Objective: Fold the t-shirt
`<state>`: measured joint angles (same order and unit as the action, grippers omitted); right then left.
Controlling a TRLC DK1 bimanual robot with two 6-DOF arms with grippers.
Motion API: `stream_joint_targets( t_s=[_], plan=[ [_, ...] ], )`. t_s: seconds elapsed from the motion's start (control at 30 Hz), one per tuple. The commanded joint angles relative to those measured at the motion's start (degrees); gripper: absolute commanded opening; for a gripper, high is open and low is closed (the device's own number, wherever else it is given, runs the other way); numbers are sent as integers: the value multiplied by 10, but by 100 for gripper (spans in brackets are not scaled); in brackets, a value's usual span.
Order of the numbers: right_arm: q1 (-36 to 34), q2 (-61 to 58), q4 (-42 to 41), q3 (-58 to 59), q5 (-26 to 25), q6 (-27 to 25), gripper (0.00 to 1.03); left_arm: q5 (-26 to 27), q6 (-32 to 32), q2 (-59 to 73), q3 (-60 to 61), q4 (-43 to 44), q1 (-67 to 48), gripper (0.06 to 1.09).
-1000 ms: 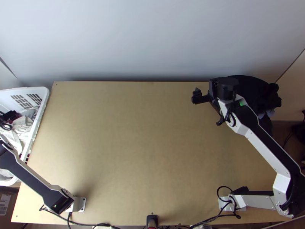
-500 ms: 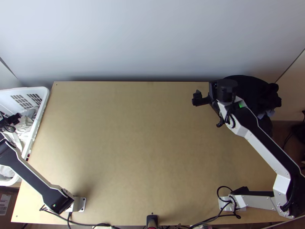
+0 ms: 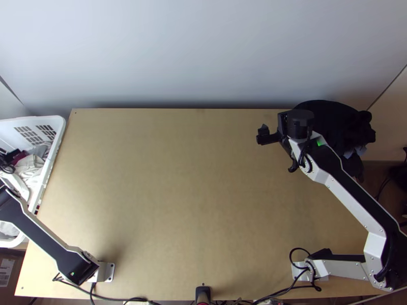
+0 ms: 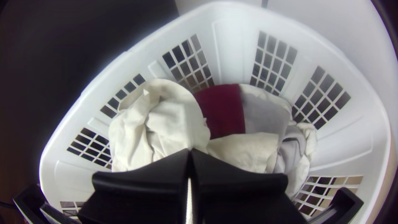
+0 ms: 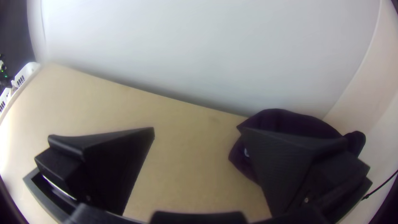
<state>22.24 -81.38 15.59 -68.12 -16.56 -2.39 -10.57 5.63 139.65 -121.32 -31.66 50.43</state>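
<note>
At near edge of table [image 3: 203,203], can count 2 arm bases [image 3: 109,273]; farther up, by table's L side, see 1 basket [image 3: 59,127] w/ L gripper [image 3: 9,158] over it, 2 fingers pressed together, above bunched cloths in approx. 3 colours: pale cloth [image 4: 174,120], red cloth [image 4: 222,110], grey cloth [image 4: 263,110]. Farther still, nr far R corner, see R gripper [image 3: 278,150], 2 fingers spread wide, just beside 1 dark cloth [image 3: 330,114], bunched; behind, 1 wall [image 3: 203,51]. Can't tell tee from other cloths, whether in basket or at far R corner.
</note>
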Motion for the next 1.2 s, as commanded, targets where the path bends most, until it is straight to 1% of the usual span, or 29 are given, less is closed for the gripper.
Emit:
stream_joint_targets(
  t_s=[0.0,0.13,0.27,0.37,0.5,0.7,0.83,0.97,1.03,1.17],
  plan=[
    [1,0,0,4,-4,3,98,20,-17,-67,-5,-15,1,9],
    [5,1,0,4,-4,4,98,63,-38,-132,-16,-31,-2,9],
    [10,5,0,6,-4,4,98,94,-60,-170,-75,-83,-7,9],
    [13,10,0,11,-4,3,98,110,-66,-217,-78,-83,-14,9],
    [17,16,0,18,-4,3,98,110,-92,-257,-88,-72,-18,9],
    [23,22,-1,27,-4,1,98,107,-166,-303,-96,-2,1,9],
    [23,28,-2,32,-4,0,98,68,-204,-330,-96,54,19,9],
    [25,36,-2,39,-4,-2,98,59,-237,-360,-96,77,38,9],
    [26,39,-4,45,-4,-2,98,49,-246,-378,-96,85,41,9],
    [35,40,-9,64,-4,2,98,49,-261,-413,-96,92,39,9]
  ],
)
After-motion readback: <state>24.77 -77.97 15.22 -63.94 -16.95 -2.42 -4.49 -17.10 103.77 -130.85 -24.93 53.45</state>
